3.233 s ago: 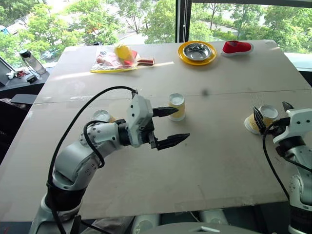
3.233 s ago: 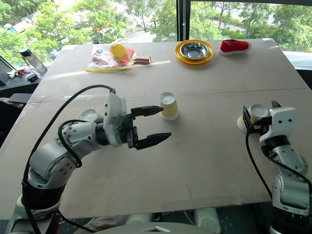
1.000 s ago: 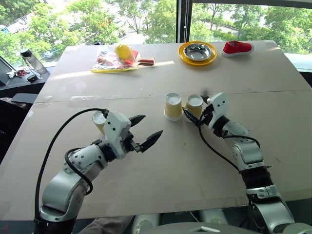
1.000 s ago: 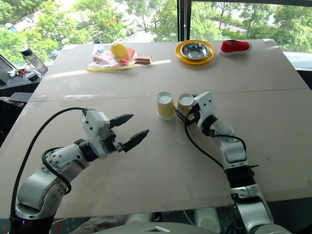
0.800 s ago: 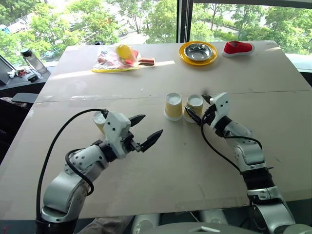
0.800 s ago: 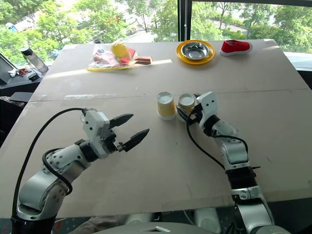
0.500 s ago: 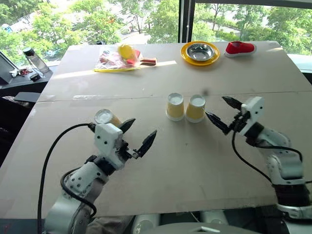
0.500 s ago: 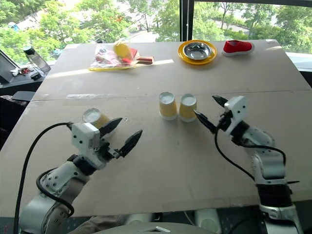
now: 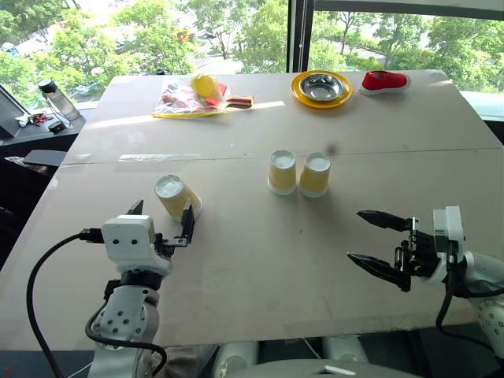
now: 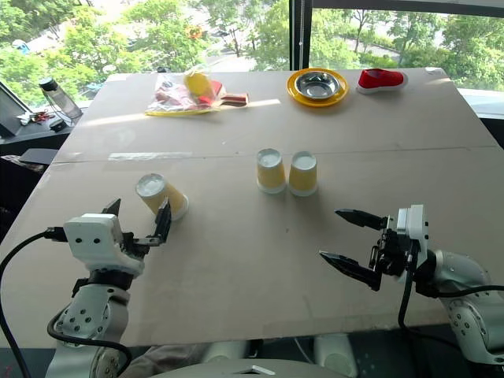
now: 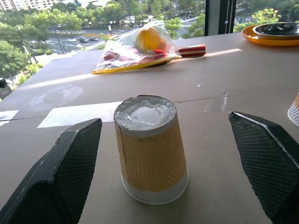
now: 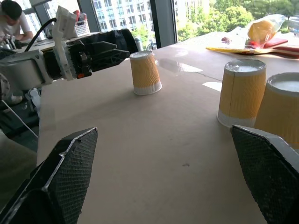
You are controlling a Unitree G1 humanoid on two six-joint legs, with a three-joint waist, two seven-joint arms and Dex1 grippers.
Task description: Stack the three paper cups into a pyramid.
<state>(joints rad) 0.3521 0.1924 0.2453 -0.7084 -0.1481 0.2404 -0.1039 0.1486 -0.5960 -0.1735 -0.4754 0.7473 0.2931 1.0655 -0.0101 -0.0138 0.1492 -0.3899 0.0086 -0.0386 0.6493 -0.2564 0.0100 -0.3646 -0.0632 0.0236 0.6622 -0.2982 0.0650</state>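
Two of the paper cups [image 9: 282, 172] [image 9: 315, 174] stand upside down, side by side, at the table's middle. The third paper cup [image 9: 175, 197] stands upside down at the near left, yellow sides, white rim on the table. My left gripper [image 9: 161, 214] is open just short of this cup, its fingers [image 11: 63, 175] wide on either side of the cup [image 11: 150, 149] without touching it. My right gripper [image 9: 356, 235] is open and empty at the near right, pointing left, well back from the pair [image 12: 238, 99]. No cup rests on another.
At the far edge lie a clear bag [image 9: 193, 93] with a yellow ball and a paddle, a yellow-rimmed plate [image 9: 299, 88] holding a steel bowl, and a red shoe [image 9: 384, 79]. A bottle [image 9: 52, 98] stands off the table's left. A person [image 12: 11, 16] sits far off.
My right gripper set a cup beside the middle one, let go and drew back toward the near edge. My left gripper swung left and now faces the third cup.
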